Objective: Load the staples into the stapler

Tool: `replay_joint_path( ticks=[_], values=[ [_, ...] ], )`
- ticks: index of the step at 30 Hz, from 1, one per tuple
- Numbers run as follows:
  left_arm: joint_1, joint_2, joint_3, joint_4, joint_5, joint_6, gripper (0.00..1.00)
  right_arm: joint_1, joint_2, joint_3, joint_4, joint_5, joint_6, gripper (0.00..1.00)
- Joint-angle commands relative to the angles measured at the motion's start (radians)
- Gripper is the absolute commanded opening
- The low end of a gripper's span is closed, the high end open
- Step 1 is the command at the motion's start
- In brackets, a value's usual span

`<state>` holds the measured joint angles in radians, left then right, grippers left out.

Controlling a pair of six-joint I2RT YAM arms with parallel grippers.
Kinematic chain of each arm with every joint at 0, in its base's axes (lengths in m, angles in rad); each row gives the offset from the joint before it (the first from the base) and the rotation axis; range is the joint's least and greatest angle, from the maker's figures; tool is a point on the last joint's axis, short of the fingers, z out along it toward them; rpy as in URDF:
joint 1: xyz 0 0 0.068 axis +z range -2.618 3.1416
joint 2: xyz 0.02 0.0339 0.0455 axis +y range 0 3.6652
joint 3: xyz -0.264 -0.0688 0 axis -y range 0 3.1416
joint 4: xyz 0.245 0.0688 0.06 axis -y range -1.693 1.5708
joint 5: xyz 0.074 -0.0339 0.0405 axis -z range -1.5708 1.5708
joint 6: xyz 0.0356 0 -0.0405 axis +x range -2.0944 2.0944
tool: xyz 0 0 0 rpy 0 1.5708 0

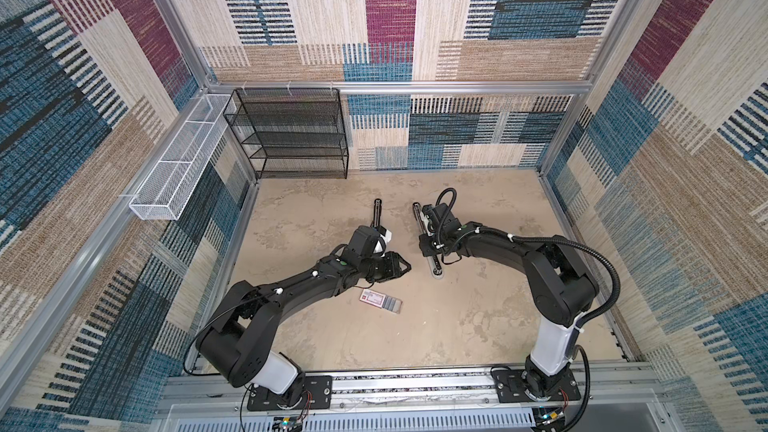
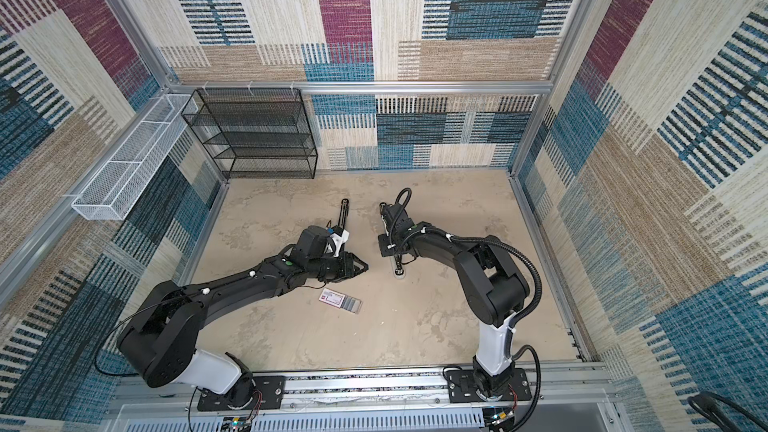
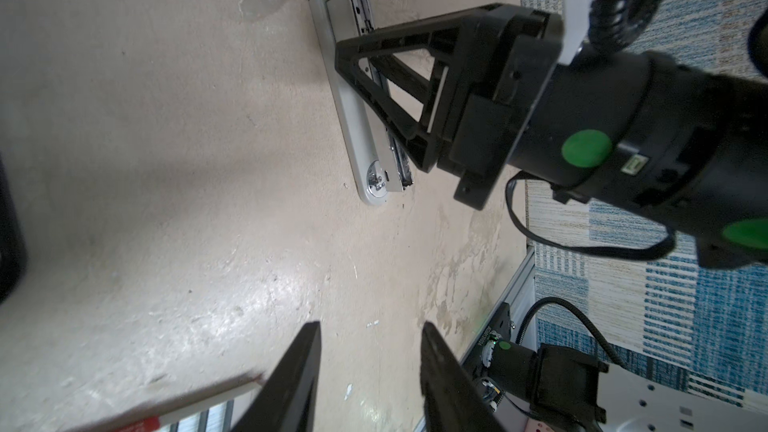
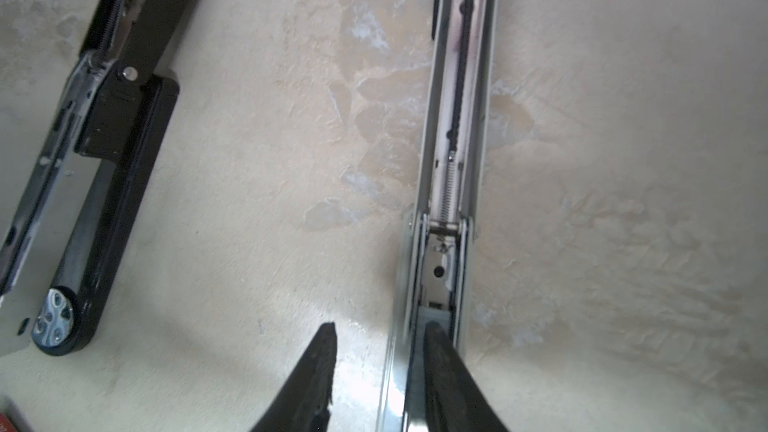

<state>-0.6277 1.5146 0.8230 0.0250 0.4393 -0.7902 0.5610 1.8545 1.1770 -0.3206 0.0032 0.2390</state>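
Note:
The staples [image 1: 381, 300] [image 2: 343, 301] lie as grey strips in a flat white box with a red mark, on the table in front of my left arm. One corner of the box shows in the left wrist view [image 3: 187, 413]. A white stapler [image 1: 436, 270] [image 2: 399, 272] [image 3: 357, 130] [image 4: 457, 118] lies opened out flat, its metal channel and spring facing up. A black stapler [image 1: 377, 214] [image 2: 344, 211] [image 4: 112, 139] lies to its left, partly hidden by my left arm. My left gripper [image 1: 405, 268] [image 3: 372, 351] hangs open over bare table beside the box. My right gripper [image 1: 428, 248] [image 4: 380, 351] is open, one finger over the white stapler's channel and the other over the table.
A black mesh shelf [image 1: 286, 130] stands at the back left against the wall. A white mesh basket [image 1: 178, 168] hangs on the left rail. Aluminium frame rails and patterned walls close in the table on all sides. Small white scraps [image 3: 372, 324] lie on the surface.

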Motion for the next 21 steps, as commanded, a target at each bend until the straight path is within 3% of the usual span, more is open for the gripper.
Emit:
replay_joint_path(
  ticks=[1,15,21],
  values=[
    [0.002,0.000,-0.003,0.032,-0.010,-0.017,0.43,0.003,-0.012,-0.026,-0.061,-0.015,0.021,0.42],
    [0.002,0.016,0.004,0.038,-0.002,-0.016,0.43,0.018,-0.124,-0.161,-0.076,-0.038,0.058,0.43],
    [0.002,0.022,0.014,0.041,0.002,-0.018,0.43,0.019,-0.163,-0.136,-0.086,-0.006,0.060,0.43]
  ],
)
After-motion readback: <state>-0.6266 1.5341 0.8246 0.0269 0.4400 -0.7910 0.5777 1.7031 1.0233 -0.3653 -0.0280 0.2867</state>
